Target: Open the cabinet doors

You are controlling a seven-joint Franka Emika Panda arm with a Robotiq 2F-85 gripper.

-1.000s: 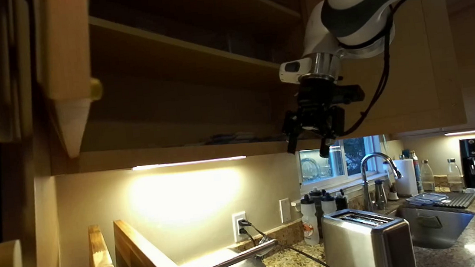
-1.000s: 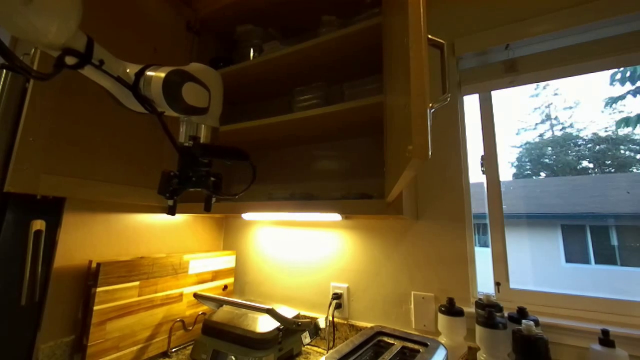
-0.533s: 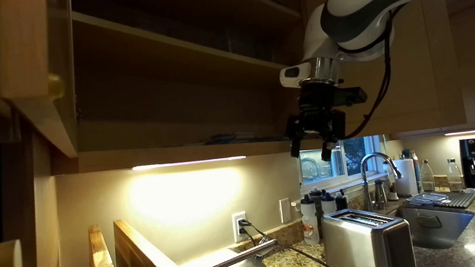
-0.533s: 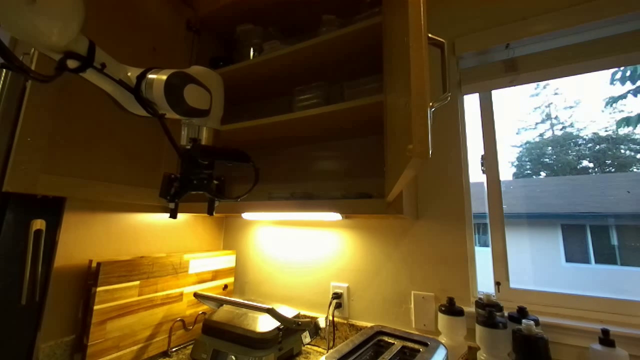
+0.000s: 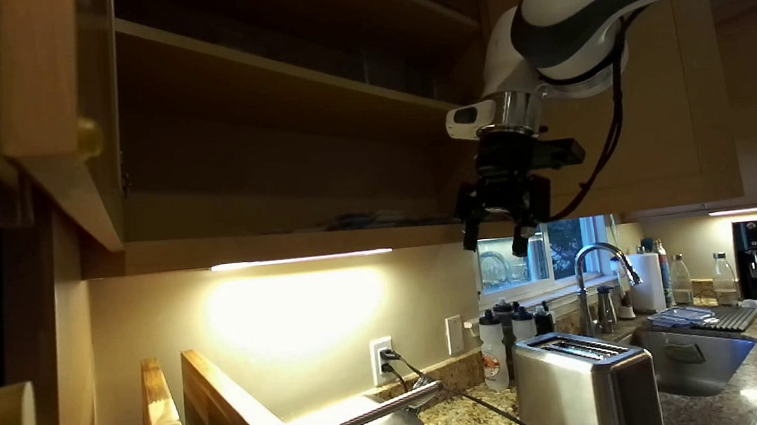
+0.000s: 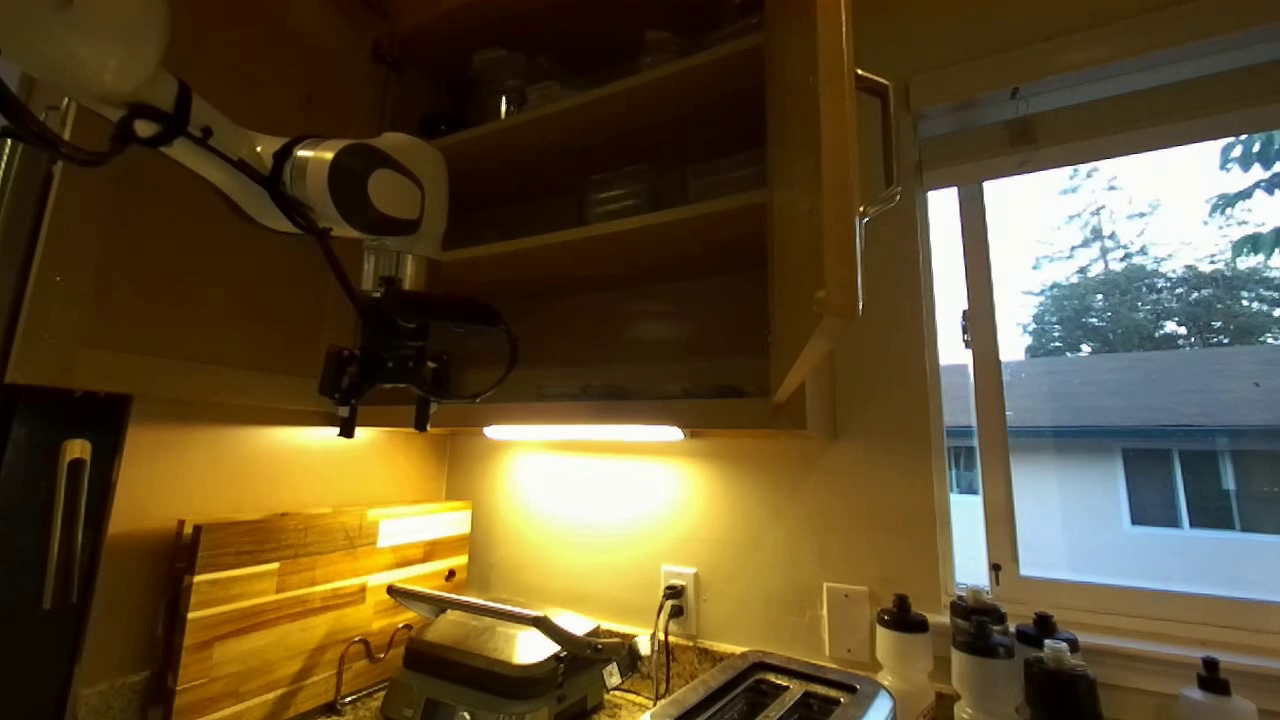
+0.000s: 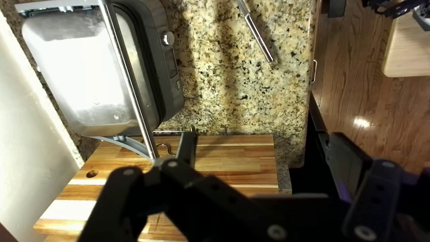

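The cabinet doors both stand open, swung away from the shelves. One door [image 5: 36, 79] shows its edge and a round yellow bumper at the left of an exterior view; it also shows as a dark panel behind my arm [image 6: 200, 270]. The door by the window [image 5: 639, 111] shows its inner face, and its edge and metal bar handle [image 6: 888, 150] show in an exterior view [image 6: 835, 200]. My gripper [image 5: 495, 244] hangs pointing down in front of the cabinet's lower edge, apart from both doors [image 6: 385, 420]. In the wrist view its fingers [image 7: 263, 144] are wide apart with nothing between them.
Below are wooden cutting boards [image 6: 320, 590], a grill press [image 6: 500, 640] and a toaster [image 5: 586, 387] on the granite counter [image 7: 235, 74]. Several bottles [image 6: 903, 640] stand by the window. Cabinet shelves [image 6: 610, 225] hold dim containers. A light strip [image 6: 585, 433] glows under the cabinet.
Since one second ago, the door at the left of an exterior view has swung farther outward. My gripper has dropped slightly. Over the last half second nothing has visibly moved.
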